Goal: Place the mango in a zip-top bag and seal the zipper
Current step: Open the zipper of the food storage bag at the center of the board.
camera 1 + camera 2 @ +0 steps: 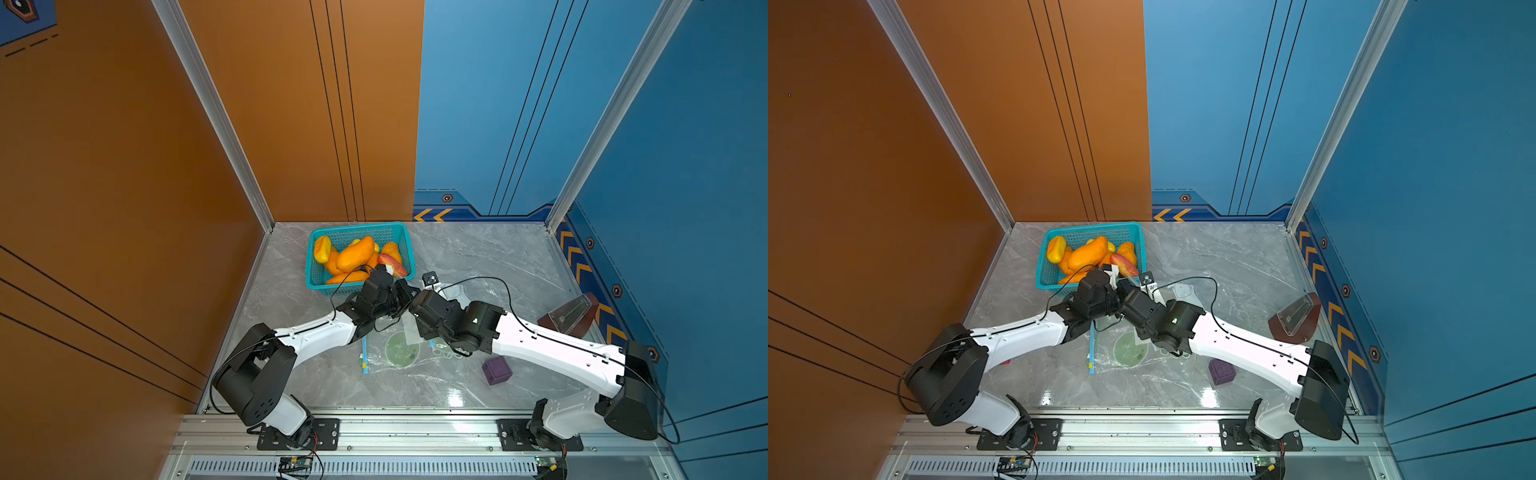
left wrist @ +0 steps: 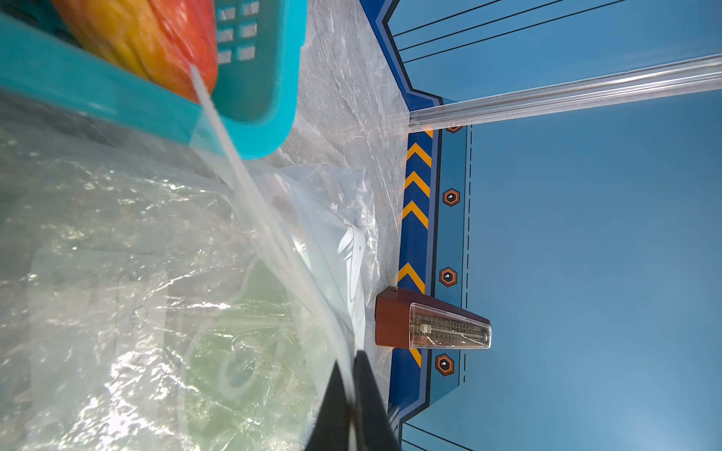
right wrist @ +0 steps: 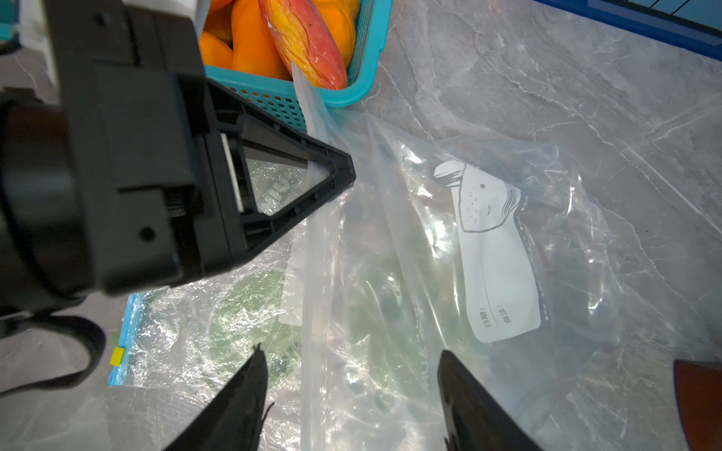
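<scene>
The left gripper [image 2: 349, 375] is shut tight. It pinches the top strip of the clear zip-top bag [image 3: 429, 254] between its two black fingers. The strip runs from the fingers up to the blue-green basket [image 1: 357, 227]. Its far end lies on the basket rim, just by a red and yellow mango [image 3: 308, 39].

The right gripper [image 3: 351, 353] is wide open and holds nothing. It hangs over the bag, and the strip passes between its two fingers. In both top views the two grippers are very close together, right by the near corner of the basket.

The bag lies crinkled on the grey table [image 1: 478, 257]. It has a white label on it.

The mangoes [image 1: 353, 253] are all in the basket. The orange ones are in a pile, and the red and yellow one is at the side nearest the grippers.

A blue strip [image 3: 125, 336] with a small yellow tab lies flat on the table beside the held bag. I cannot tell if it is part of a second bag. A purple block [image 1: 496, 370] sits near the right arm. A brown metronome [image 1: 569, 316] with a clear front is by the blue wall.
</scene>
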### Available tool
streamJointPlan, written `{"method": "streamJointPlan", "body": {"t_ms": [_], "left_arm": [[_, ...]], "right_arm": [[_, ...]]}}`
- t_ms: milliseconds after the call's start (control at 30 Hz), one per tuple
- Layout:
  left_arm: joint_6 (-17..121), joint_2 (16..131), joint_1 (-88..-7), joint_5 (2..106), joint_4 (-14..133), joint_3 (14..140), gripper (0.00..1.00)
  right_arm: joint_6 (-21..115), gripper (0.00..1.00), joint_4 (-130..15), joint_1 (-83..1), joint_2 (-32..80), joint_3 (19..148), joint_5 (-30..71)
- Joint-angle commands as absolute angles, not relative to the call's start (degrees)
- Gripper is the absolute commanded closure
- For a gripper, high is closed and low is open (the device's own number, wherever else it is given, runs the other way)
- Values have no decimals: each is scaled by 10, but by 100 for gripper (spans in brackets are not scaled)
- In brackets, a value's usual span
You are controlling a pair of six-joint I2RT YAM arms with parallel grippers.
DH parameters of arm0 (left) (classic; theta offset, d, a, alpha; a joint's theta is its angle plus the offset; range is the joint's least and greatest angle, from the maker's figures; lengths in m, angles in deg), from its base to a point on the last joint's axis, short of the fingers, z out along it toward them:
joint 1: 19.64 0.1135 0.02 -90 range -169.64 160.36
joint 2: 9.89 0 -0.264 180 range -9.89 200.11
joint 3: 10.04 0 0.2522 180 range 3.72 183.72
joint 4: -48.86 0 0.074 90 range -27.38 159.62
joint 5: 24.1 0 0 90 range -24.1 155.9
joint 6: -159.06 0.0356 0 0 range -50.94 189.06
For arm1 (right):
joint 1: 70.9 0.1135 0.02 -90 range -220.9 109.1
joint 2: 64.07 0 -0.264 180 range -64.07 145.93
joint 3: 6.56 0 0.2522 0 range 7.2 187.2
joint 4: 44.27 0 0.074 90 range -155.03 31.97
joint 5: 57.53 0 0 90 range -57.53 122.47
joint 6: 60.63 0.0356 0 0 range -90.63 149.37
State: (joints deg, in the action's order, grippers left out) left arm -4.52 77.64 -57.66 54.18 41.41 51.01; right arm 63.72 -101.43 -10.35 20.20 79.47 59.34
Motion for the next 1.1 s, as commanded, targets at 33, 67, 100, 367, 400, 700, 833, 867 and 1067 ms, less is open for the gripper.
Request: {"method": "streamJointPlan", "body": {"t_ms": [33, 67, 100, 367, 400, 700, 833, 867, 1067], "left_arm": [[-46, 785, -581, 553, 414, 525, 100], [-46, 785, -581, 552, 413, 525, 100], [-46, 785, -581, 552, 413, 525, 100], [-47, 786, -580, 552, 414, 520, 100], [-48, 787, -579, 552, 414, 520, 100], [-51, 789, -578, 550, 414, 517, 100], [-52, 789, -578, 549, 414, 518, 100], [-52, 790, -578, 548, 414, 517, 100], [-55, 792, -578, 547, 413, 518, 100]], "right_arm": [[621, 31, -1060, -93, 234, 825, 602], [621, 31, -1065, -92, 240, 830, 606], [620, 31, -1071, -90, 248, 833, 611], [619, 32, -1086, -91, 271, 840, 626], [620, 32, -1086, -91, 270, 840, 629], [626, 40, -1087, -100, 267, 826, 638], [626, 41, -1088, -102, 268, 823, 642], [626, 42, -1088, -102, 269, 823, 644], [620, 48, -1093, -102, 269, 826, 658]]}}
